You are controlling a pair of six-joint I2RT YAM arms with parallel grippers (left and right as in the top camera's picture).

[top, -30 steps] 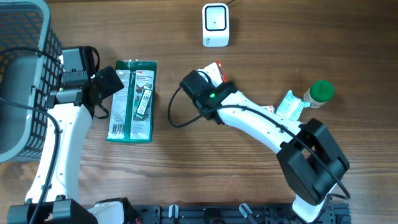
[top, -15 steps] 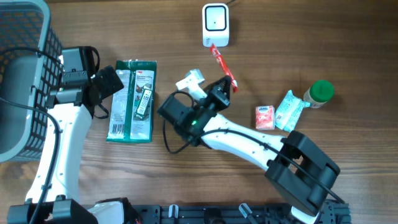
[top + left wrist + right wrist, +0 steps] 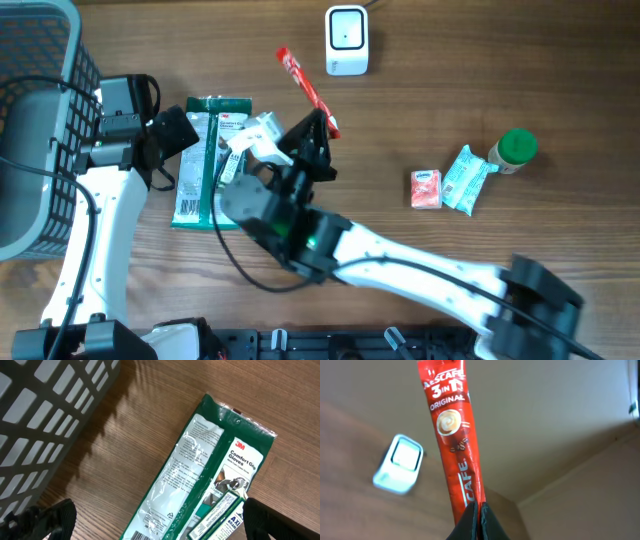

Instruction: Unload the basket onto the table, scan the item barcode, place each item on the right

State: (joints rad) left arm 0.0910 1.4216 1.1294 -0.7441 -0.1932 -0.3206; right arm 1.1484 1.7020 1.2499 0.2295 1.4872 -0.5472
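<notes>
The right end effector is closed tight on the lower end of a long, narrow red foil coffee sachet. It holds the sachet clear of the brown wooden bench. From overhead, the sachet slants up and to the left from the fingertips. Its free end lies to the left of the small white box-shaped scanner, which stands near the far edge of the bench. The two are apart, not touching.

In the right wrist view the sachet rises straight from the pinched fingertips. The face printed "3 in 1 Original" with a coffee cup is turned to the camera, and the scanner sits behind it on the left. No barcode shows on that face.

The left end effector stands wide open and grips nothing. It hangs over the upper left part of a flat green plastic pack of work gloves, which lies on the bench just beside a grey plastic mesh basket.

Well to the right lie three more things:
- a small pink packet
- a teal and white wrapper, close beside the packet
- a white bottle with a green cap, right next to the wrapper
</notes>
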